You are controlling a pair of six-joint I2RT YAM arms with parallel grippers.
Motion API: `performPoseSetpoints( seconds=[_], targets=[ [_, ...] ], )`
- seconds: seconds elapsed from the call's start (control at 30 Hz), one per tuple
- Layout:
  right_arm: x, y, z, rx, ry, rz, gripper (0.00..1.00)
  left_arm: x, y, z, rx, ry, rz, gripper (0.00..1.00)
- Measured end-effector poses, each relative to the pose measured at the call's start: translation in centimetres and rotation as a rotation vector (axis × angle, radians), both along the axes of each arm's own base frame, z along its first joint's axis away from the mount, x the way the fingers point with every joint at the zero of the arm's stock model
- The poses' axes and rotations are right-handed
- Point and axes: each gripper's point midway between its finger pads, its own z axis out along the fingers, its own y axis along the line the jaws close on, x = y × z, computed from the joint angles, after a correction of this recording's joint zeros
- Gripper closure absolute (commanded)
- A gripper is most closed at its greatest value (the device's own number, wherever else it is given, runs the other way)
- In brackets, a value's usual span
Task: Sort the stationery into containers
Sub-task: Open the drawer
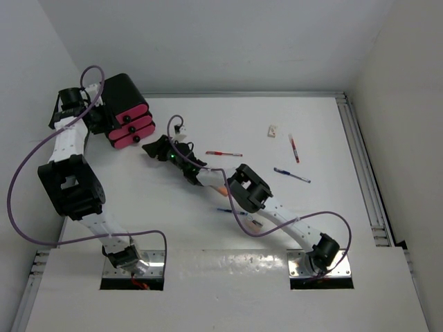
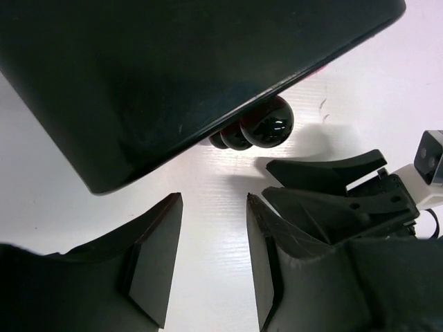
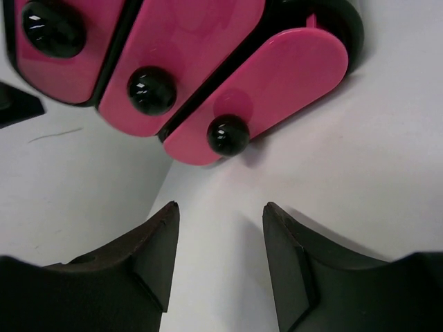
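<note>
The right gripper was seen spread and empty, and the knob of the nearest pink drawer was found dead ahead, just beyond its fingertips. The left gripper, likewise spread and empty, was found beside the black cabinet. The right was judged better placed for the pull.

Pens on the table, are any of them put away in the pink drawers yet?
Nothing visibly put away yet. Right now the right pincer is open and empty, facing the nearest drawer's knob; the left pincer is empty beside the cabinet. Left out: a red pen, a second red pen, a blue pen, a white block.
</note>
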Motion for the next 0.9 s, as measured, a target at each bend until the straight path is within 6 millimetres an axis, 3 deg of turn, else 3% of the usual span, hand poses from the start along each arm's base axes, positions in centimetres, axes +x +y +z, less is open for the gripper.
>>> performPoseSetpoints(
  seconds=[0.17,0.27,0.37,0.43,0.53,0.67,0.73,0.9],
  targets=[
    [-1.8,-2.3,0.1,-0.020,0.007,0.055,0.49,-0.2,-0.6,0.1,0.028,-0.007,-0.039,0.53],
    [-2.6,-4.6,0.5,-0.053,0.001,0.117,0.51,-1.8,-1.3,0.7,0.051,-0.034,-0.053,0.54],
    [-2.0,-7.5,2.2,-0.080,-0.014,0.146,0.51,-4.3,-2.3,2.0,0.085,-0.108,-0.046,0.54],
    [-1.2,-9.3,5.0,-0.076,-0.053,0.161,0.53,-6.3,-3.4,3.0,0.115,-0.162,-0.047,0.54],
    [0.5,-12.0,11.0,-0.052,-0.143,0.168,0.54,-8.1,-5.5,4.4,0.176,-0.258,-0.096,0.54],
    [2.7,-14.8,19.4,-0.026,-0.282,0.172,0.52,-9.1,-7.7,4.7,0.262,-0.315,-0.238,0.55],
    [3.8,-15.5,23.0,-0.020,-0.356,0.182,0.45,-9.3,-7.7,4.0,0.328,-0.322,-0.308,0.55],
    [5.3,-14.8,28.0,-0.047,-0.495,0.231,0.37,-10.7,-8.2,1.2,0.526,-0.330,-0.494,0.56]
  ],
)
